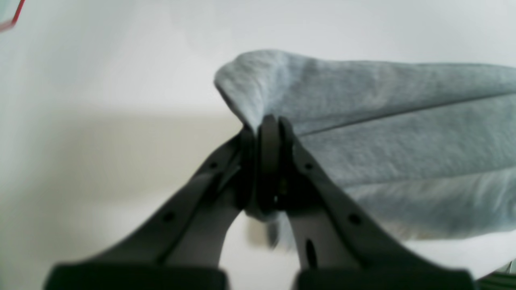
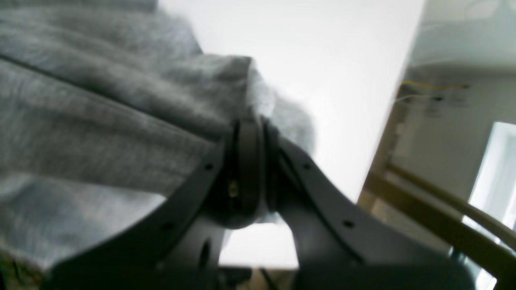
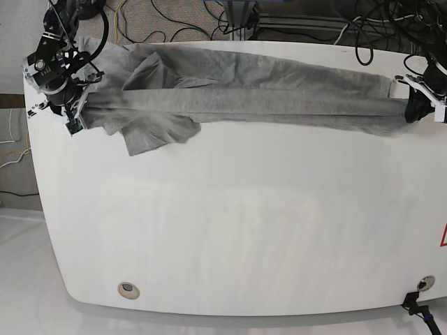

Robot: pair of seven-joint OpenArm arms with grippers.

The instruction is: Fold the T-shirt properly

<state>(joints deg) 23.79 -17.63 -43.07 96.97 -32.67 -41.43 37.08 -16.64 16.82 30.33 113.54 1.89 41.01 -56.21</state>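
T-shirt (image 3: 258,91) lies stretched in a long grey band across the far edge of the white desk (image 3: 230,230), and we hold it at both ends. Our left tool (image 1: 268,125) is pinched tight on one bunched end, our right tool (image 2: 250,125) clamped on the other. We judge the knit soft, light and limp: it sags and creases between grips, and a sleeve flops loose near the right tool. We would grip seams or hems, where doubled cloth slips least.

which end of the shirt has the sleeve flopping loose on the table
The end held by the right gripper, at the base view's left: a sleeve of the T-shirt spills toward the table centre. The left gripper's end is narrow.
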